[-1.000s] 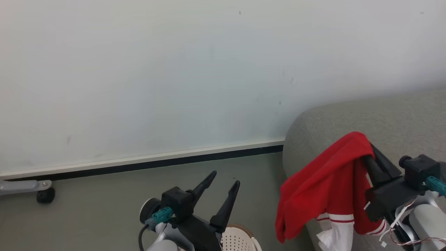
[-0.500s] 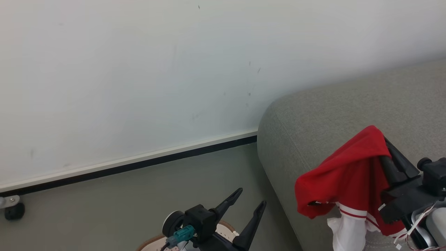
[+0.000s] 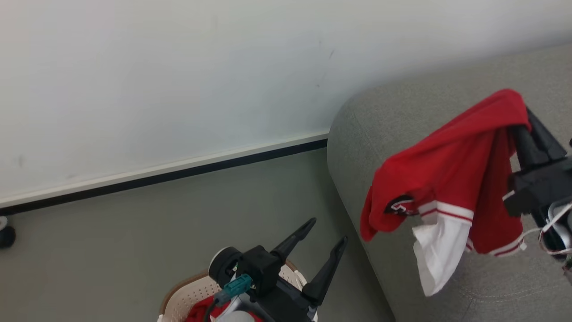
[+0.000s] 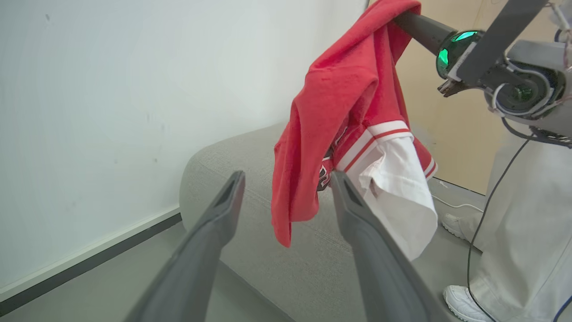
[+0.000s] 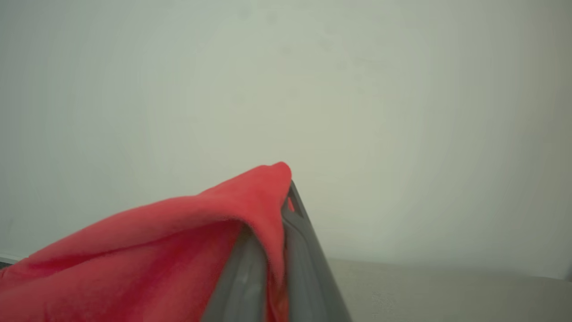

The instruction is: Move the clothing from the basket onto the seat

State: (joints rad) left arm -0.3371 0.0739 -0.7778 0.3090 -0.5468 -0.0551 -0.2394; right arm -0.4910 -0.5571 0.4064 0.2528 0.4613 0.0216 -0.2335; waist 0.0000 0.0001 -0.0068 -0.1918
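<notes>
Head view, starting left of the seat (image 3: 402,116): a caster (image 3: 4,236) sits on the floor (image 3: 111,250) far out, by the skirting (image 3: 178,172). The basket (image 3: 178,300) is on the floor just off the seat's left end, with spare red cloth (image 3: 199,313) inside. The left hand (image 3: 328,229) hangs over the basket, left of the seat. Its fingers are spread wide with nothing between them, tips aimed toward the seat's rounded corner.

Over the seat's left end, the clothing (image 3: 447,179) hangs from the right hand (image 3: 523,123), which is clamped tight on one edge. Here the long axis runs diagonally, from the pinch at upper right down to the left. The white panel points down at the cushion. Can't tell whether anything touches the seat.

The left wrist view gives the side-on look. The clothing's long axis is near vertical, pinch on top. The red hem is lowest on the left, and the white panel below a red-white striped band is on the right. A dark crest is partly folded in. This view also takes in a person (image 4: 527,232) standing past the seat, in pale trousers and white shoes (image 4: 464,304).

The right wrist view gives the grip close up. A red fold is squeezed between the two fingers near the tips and drapes off to that view's left. The wall (image 5: 286,89) is behind, and the seat's top runs along the lower right.
</notes>
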